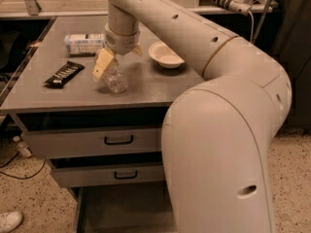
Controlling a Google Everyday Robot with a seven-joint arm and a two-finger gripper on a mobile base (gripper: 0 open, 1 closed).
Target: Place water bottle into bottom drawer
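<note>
Camera view: your gripper [118,62] is still open at the water bottle [115,80] above the cabinet top [73,93], left of the bowl [165,55]. Bottle's long axis is steeply tilted, base toward the front edge, neck hidden.

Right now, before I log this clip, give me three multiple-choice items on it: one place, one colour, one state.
1. Where is the hand?
A) over the cabinet top, at the water bottle
B) down at the floor
C) behind the cabinet

2. What colour is the bowl?
A) black
B) white
C) red

3. The bottom drawer is:
A) shut
B) taken out
C) pulled open

Answers:
1 A: the hand sits right at the clear bottle on the grey top.
2 B: the bowl is plainly white against the grey surface.
3 C: the drawer's tray juts out past the cabinet front, its inside showing.
</note>
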